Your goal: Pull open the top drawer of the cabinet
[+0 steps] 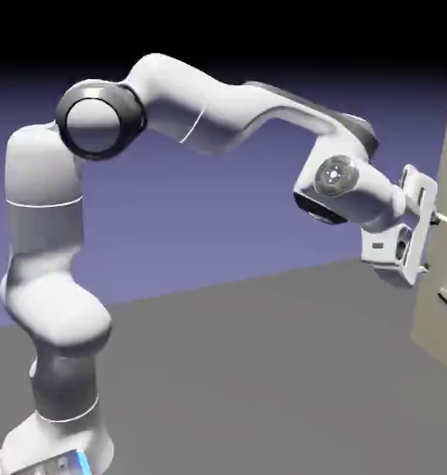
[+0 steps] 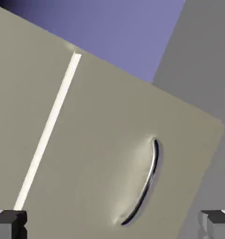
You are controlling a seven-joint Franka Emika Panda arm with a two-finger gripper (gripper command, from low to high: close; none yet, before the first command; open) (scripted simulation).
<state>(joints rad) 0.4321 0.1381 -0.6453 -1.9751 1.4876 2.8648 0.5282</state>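
The cabinet [image 1: 442,223] stands at the exterior view's 3 o'clock edge, only a beige strip of it in frame. In the hand view its flat front [image 2: 100,140] fills most of the picture, tilted, with 1 pale seam [image 2: 49,128] running from 7 o'clock up toward 12 o'clock and 1 thin silver handle [image 2: 144,184] at about 5 o'clock. Which drawer front this handle belongs to, I cannot tell. The gripper [image 1: 422,232] sits just beside the cabinet's face, released: its 2 fingertips [image 2: 9,223] show far apart at 7 and 5 o'clock, gripping nothing. The grey table [image 1: 264,371] spreads below.
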